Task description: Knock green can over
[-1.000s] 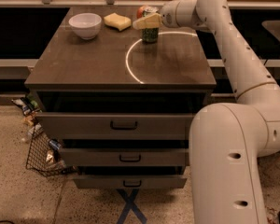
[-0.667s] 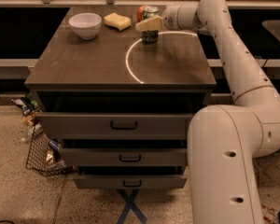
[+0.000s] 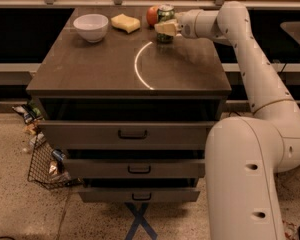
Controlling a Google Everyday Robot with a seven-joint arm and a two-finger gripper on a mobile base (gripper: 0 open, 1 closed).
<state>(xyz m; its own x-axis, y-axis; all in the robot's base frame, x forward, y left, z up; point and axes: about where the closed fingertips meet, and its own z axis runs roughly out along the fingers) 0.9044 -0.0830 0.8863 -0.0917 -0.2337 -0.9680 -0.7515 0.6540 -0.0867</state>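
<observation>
The hand point(image 3: 165, 28) now sits lower across the can point(image 3: 165, 13), whose silver top shows above it. The can still stands upright near the table's point(image 3: 90, 69) far edge, just beside the apple point(image 3: 151, 15). The hand is half open. The can's print is unreadable.

You're in a robot test space set up like a kitchen.
You have a dark counter point(image 3: 90, 69) over drawers point(image 3: 132, 134), a bowl point(image 3: 91, 26), a blue tape cross point(image 3: 139, 221) on the speckled floor, and the gripper point(image 3: 165, 28) by the green can point(image 3: 165, 13).
</observation>
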